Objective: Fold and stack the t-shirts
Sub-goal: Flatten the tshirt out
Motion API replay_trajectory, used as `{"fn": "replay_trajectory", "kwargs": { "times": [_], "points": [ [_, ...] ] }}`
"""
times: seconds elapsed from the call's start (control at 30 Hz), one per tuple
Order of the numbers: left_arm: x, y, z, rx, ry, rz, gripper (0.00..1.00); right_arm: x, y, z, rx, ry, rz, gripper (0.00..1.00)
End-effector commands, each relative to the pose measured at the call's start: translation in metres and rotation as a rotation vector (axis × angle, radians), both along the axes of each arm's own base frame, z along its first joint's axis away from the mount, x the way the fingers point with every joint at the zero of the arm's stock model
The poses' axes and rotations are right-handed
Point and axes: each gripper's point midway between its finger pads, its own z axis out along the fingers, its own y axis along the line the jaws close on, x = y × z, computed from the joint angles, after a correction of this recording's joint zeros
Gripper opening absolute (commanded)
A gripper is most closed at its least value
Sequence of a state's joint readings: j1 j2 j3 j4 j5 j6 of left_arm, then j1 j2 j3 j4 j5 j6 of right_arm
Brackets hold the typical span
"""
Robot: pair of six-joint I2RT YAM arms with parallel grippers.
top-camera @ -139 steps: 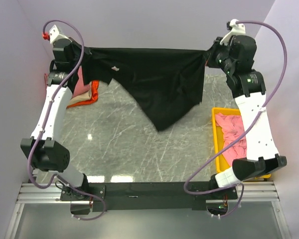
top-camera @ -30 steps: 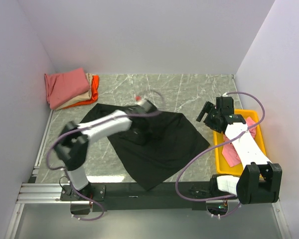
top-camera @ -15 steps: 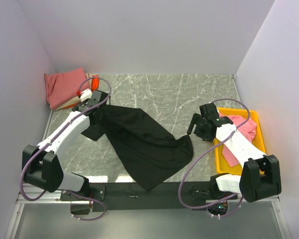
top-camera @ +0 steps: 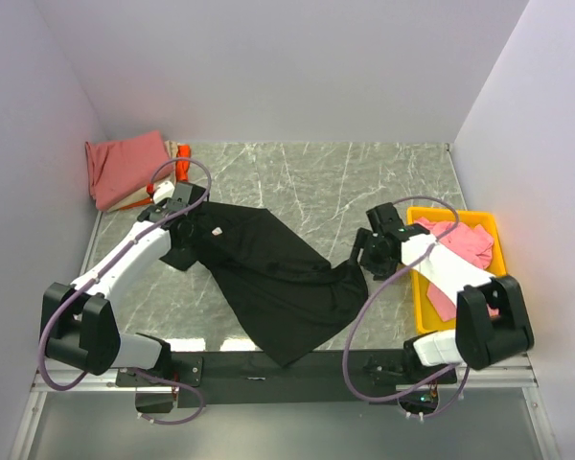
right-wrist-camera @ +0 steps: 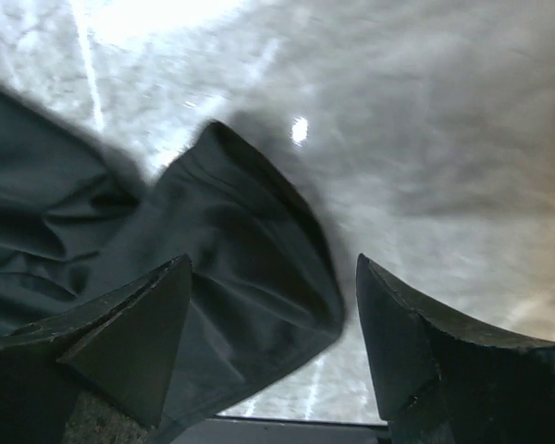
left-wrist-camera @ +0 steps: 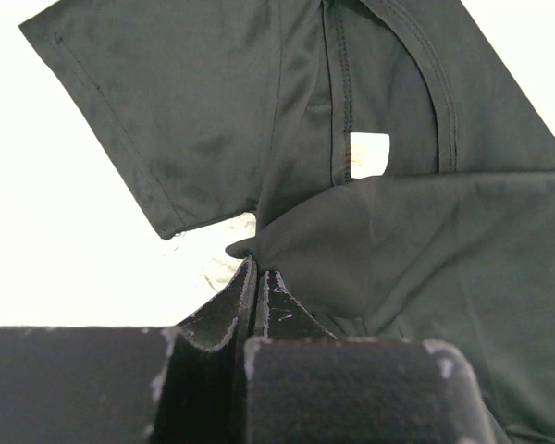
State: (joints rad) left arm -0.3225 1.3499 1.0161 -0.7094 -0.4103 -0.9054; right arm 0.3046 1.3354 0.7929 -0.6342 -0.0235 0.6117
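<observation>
The large black t-shirt (top-camera: 268,278) lies spread on the marble table, and its lower end hangs over the near edge. In the left wrist view the black t-shirt (left-wrist-camera: 213,111) shows a sleeve and a white neck tag (left-wrist-camera: 369,154). My left gripper (top-camera: 187,213) is at the shirt's left shoulder. In its wrist view the left gripper (left-wrist-camera: 256,266) is shut, with a raised fold of black cloth at its tips. My right gripper (top-camera: 359,257) hangs open over the shirt's right corner. In its wrist view the right gripper (right-wrist-camera: 273,264) straddles the black cloth (right-wrist-camera: 231,240).
A folded stack sits at the back left, with a dusty-red t-shirt (top-camera: 125,165) on top and beige and orange (top-camera: 180,165) ones under it. A yellow bin (top-camera: 422,307) at the right edge holds a pink t-shirt (top-camera: 460,244). Walls stand close on three sides.
My left gripper has swung from the middle to the left, dragging the shirt's shoulder with it. My right gripper has moved left to the shirt's right corner, its jaws narrowing a little.
</observation>
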Motion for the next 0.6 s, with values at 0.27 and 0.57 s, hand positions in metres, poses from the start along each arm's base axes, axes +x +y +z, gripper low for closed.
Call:
{"fn": "replay_trajectory", "kwargs": {
  "times": [0.27, 0.57],
  "points": [
    [0.001, -0.002, 0.007, -0.016, -0.043, -0.006, 0.01, 0.045, 0.020, -0.018, -0.030, -0.037, -0.025, 0.70],
    [0.001, -0.003, 0.006, -0.027, -0.046, -0.007, 0.01, 0.049, 0.014, -0.020, -0.062, -0.073, -0.037, 0.44]
  ]
}}
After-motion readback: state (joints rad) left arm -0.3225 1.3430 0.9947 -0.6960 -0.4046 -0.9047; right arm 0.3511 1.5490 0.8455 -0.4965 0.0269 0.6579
